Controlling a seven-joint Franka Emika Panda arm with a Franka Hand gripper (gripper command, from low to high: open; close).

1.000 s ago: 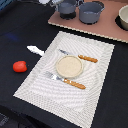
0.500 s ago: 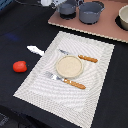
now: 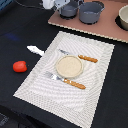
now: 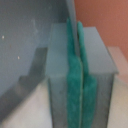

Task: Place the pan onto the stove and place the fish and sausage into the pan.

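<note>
The blue-grey pan [image 3: 68, 9] sits at the far end of the pinkish-brown stove [image 3: 107, 27], beside a larger grey pot [image 3: 91, 11]. My gripper [image 3: 58, 5] is at the pan's handle side. In the wrist view the teal pads [image 4: 75, 95] are pressed together with the thin grey rim between them, and the pan's body [image 4: 25, 45] lies alongside. The red sausage [image 3: 20, 66] and the white fish [image 3: 35, 49] lie on the dark table towards the exterior view's left, far from the gripper.
A striped off-white placemat [image 3: 95, 95] holds a round tan plate [image 3: 69, 66], a wooden-handled fork [image 3: 67, 81] and a knife [image 3: 80, 57]. A white-rimmed vessel [image 3: 123, 17] stands on the stove at the exterior view's right.
</note>
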